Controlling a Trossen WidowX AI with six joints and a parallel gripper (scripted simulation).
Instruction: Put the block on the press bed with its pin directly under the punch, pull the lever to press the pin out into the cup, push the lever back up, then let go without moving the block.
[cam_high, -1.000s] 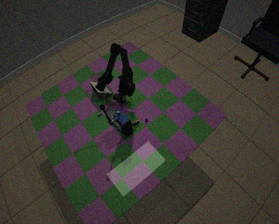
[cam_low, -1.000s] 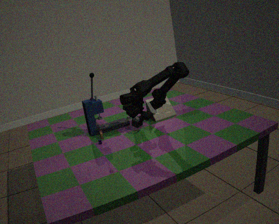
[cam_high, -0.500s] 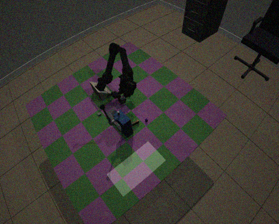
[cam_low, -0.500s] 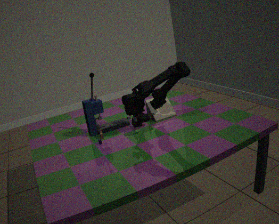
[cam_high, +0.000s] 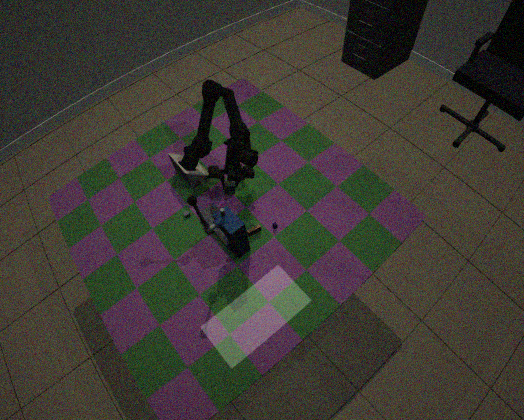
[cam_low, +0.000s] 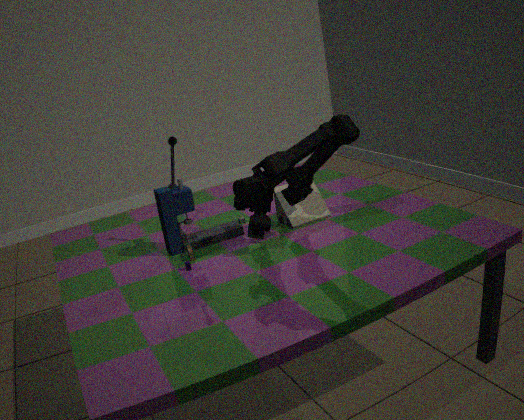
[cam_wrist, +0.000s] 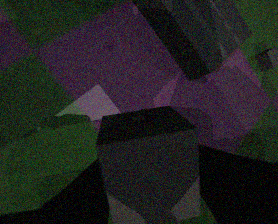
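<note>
My gripper (cam_high: 230, 188) (cam_low: 259, 231) is shut on the block (cam_wrist: 148, 165), a dark grey box between the fingers in the wrist view. It is held low, beside the free end of the press's long grey bar (cam_low: 217, 234) (cam_wrist: 200, 32), apart from the press. The blue press (cam_high: 231, 220) (cam_low: 171, 202) stands upright. Its lever (cam_high: 201, 214) (cam_low: 172, 162) with a black knob (cam_high: 192, 200) (cam_low: 172, 141) points up in the exterior view. The small punch (cam_low: 188, 220) hangs under the press head. The block's pin and the cup cannot be made out in the dark.
A small orange-brown bar (cam_high: 254, 230) lies beside the press, with a small dark blue thing (cam_high: 274, 226) (cam_low: 188, 266) near it. A small grey piece (cam_high: 187, 215) lies on the lever side. A pale wedge (cam_low: 310, 212) stands at the arm's base.
</note>
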